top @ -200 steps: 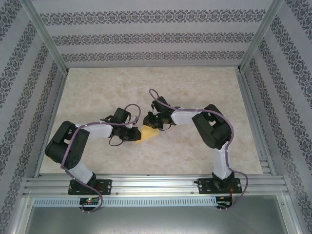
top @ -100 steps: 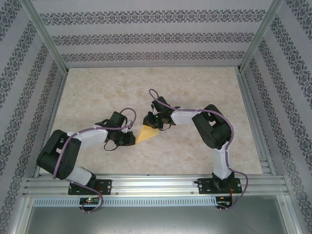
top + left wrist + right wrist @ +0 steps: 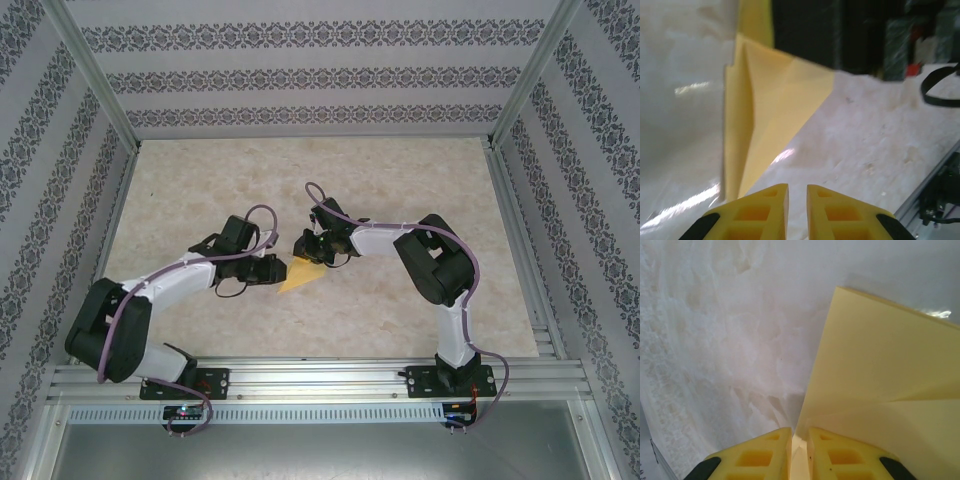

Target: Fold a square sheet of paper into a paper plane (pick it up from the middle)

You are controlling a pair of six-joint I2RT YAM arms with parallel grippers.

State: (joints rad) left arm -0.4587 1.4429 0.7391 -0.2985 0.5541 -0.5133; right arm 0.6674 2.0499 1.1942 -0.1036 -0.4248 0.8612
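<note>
The yellow sheet of paper [image 3: 304,276] lies folded into a pointed, creased triangle on the table between both arms. In the left wrist view the paper [image 3: 770,115] spreads ahead and to the left, its folded layers showing. My left gripper [image 3: 281,268] sits at the paper's left side with its jaws [image 3: 797,187] part open and nothing between them. My right gripper [image 3: 311,250] is at the paper's far end. In the right wrist view its jaws [image 3: 799,432] are shut on the edge of the paper [image 3: 890,365], which rises on the right.
The marbled table top [image 3: 420,170] stretches wide around the arms. Aluminium frame rails [image 3: 300,380] run along the near edge and both sides, with patterned walls behind. The right arm's black body [image 3: 840,35] looms close behind the paper in the left wrist view.
The left gripper drew back off the paper to the left, then came forward again to the paper's left side. The right gripper and paper stayed in place.
</note>
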